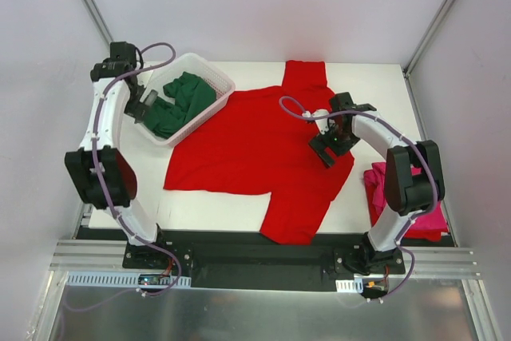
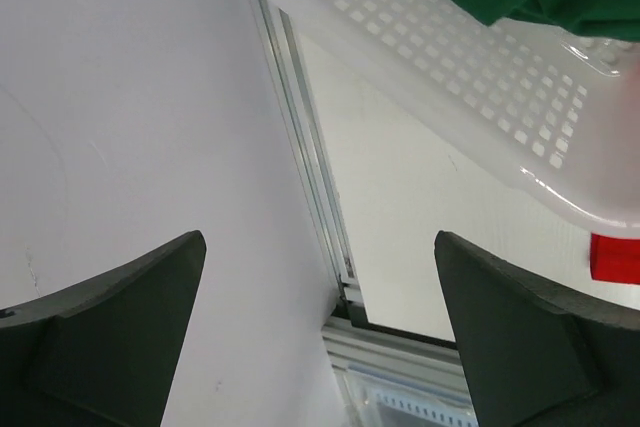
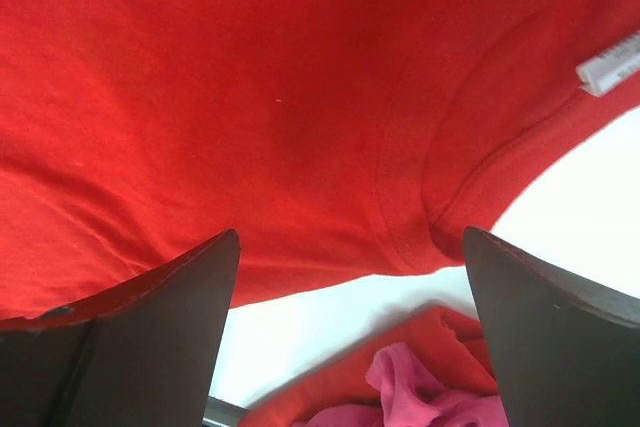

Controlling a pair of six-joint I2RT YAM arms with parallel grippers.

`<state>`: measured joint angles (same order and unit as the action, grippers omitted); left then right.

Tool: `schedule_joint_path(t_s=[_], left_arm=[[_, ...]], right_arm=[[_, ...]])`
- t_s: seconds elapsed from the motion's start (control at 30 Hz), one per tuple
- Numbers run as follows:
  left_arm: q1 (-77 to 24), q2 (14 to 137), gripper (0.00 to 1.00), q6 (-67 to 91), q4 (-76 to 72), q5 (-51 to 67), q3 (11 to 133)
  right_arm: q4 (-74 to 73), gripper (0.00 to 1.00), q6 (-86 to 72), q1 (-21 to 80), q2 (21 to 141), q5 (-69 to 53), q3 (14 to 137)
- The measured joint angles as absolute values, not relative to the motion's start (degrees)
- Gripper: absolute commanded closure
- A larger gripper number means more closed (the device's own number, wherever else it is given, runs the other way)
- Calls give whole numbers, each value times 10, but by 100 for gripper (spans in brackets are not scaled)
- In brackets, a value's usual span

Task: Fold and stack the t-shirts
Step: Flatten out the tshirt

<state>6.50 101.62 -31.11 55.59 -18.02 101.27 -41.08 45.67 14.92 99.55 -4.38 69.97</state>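
Note:
A bright red t-shirt (image 1: 255,149) lies spread flat across the middle of the white table (image 1: 375,93), one sleeve toward the back and one toward the near edge. My right gripper (image 1: 327,149) hovers open just above its right side; the right wrist view shows the red cloth (image 3: 250,97) and its collar label (image 3: 610,72) below the open gripper (image 3: 350,347). A magenta-pink t-shirt (image 1: 403,197) sits bunched at the right edge, seen again as pink cloth (image 3: 420,397). Dark green t-shirts (image 1: 180,105) fill the basket. My left gripper (image 1: 145,109) is open and empty beside the basket's left rim.
The white lattice basket (image 1: 209,77) stands at the back left, its wall (image 2: 450,77) below the left gripper (image 2: 320,347). An aluminium frame rail (image 2: 310,187) and the enclosure wall run along the table's left edge. An orange-red cloth edge (image 3: 330,387) lies under the pink cloth.

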Motion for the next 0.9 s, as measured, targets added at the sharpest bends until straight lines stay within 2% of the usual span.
schedule_joint_path(t_s=[0.2,0.43,0.6,0.9], left_arm=[[67,875,1,-451,521,-119,854],[84,717,1,-832,454,-48,661],[87,760,1,-997,415,22,673],[91,905,1,-1109,372,70,715]], right_arm=[[-415,4,457,160,997,-47,700],[-421,4,457,160,997,-48,700],[-425,4,455,163,997,-47,700],[-426,4,460,168,991,-31,690]])
